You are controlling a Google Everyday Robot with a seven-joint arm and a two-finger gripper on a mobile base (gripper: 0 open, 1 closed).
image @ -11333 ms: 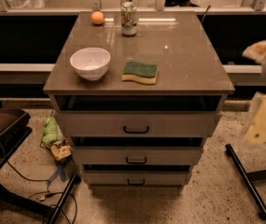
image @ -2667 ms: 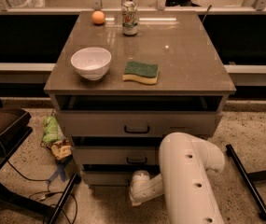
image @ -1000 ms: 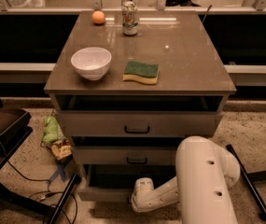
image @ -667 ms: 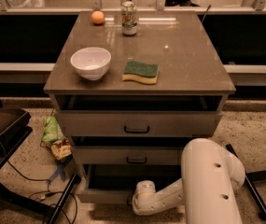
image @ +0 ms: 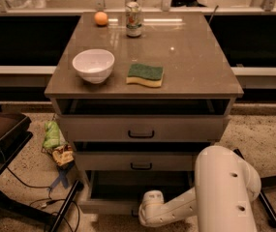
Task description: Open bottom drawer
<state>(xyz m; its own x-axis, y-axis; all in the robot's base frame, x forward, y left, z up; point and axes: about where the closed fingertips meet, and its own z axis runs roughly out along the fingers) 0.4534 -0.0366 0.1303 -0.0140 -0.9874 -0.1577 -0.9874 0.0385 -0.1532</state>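
Note:
The bottom drawer is the lowest of three grey-beige drawers in the cabinet. It stands pulled out toward me, with its dark inside showing above its front. My gripper is at the middle of that drawer's front, where the handle sits. The white wrist and forearm cover the handle and the gripper's end. The middle drawer and the top drawer show their black bar handles.
On the cabinet top are a white bowl, a green-and-yellow sponge, a can and an orange. Snack bags and cables lie on the floor at left, beside a dark chair. A black bar lies at right.
The bottom drawer has slid out toward me, from nearly flush to clearly open. My arm has drawn back and down with its front.

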